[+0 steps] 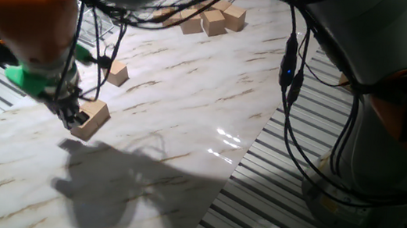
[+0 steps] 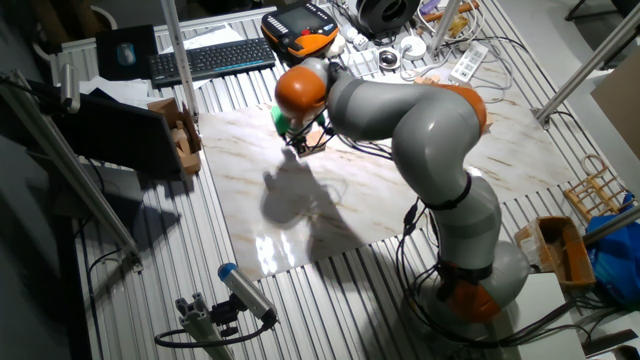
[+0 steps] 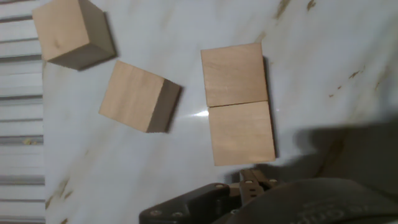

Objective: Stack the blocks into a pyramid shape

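My gripper [image 1: 75, 117] hangs low over the left part of the marble table, its dark fingers against a tan block [image 1: 94, 120]. They are shut and do not clamp it. Another block [image 1: 118, 74] lies a little behind it. Several more blocks [image 1: 214, 22] are grouped at the table's far end. The hand view shows two blocks touching side by side [image 3: 238, 102], a turned block [image 3: 138, 96] and a block [image 3: 69, 31] near the edge, all flat on the table. No pyramid shape shows. In the other fixed view my gripper [image 2: 300, 143] is small and a block shows partly beside it.
Black cables [image 1: 291, 78] hang from the arm over the table's right side. Slatted metal framing [image 1: 341, 148] surrounds the marble board [image 1: 189, 104]. A keyboard [image 2: 210, 58] and a pendant [image 2: 300, 25] sit behind it. A dark part of the hand [image 3: 249, 193] fills the hand view's bottom.
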Robot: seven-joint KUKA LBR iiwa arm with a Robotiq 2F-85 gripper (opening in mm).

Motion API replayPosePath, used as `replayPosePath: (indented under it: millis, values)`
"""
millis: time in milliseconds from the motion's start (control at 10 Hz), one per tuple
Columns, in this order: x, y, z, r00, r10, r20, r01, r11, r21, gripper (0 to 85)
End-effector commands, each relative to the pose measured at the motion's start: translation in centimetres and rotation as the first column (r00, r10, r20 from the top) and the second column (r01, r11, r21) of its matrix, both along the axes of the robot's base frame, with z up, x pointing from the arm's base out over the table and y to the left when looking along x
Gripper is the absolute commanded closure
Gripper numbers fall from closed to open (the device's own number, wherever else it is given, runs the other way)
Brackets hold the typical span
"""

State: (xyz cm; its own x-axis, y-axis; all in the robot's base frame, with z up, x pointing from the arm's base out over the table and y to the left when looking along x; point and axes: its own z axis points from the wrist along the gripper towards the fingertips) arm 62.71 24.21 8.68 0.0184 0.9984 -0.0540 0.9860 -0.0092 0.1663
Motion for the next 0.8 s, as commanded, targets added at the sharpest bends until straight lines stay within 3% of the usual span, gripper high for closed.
replayPosePath:
  millis: [0,200,500,700]
  values:
    - [0.19,-0.3,0.3,1.0,0.003,-0.008,-0.003,1.0,-0.001,85.0]
    - [0.93,-1.6,1.3,0.999,0.035,-0.033,-0.035,0.999,-0.009,85.0]
    - [2.13,-2.6,1.1,0.998,0.05,-0.027,-0.051,0.998,-0.022,85.0]
    - [2.28,-2.6,0.9,0.998,0.059,-0.032,-0.06,0.998,-0.02,85.0]
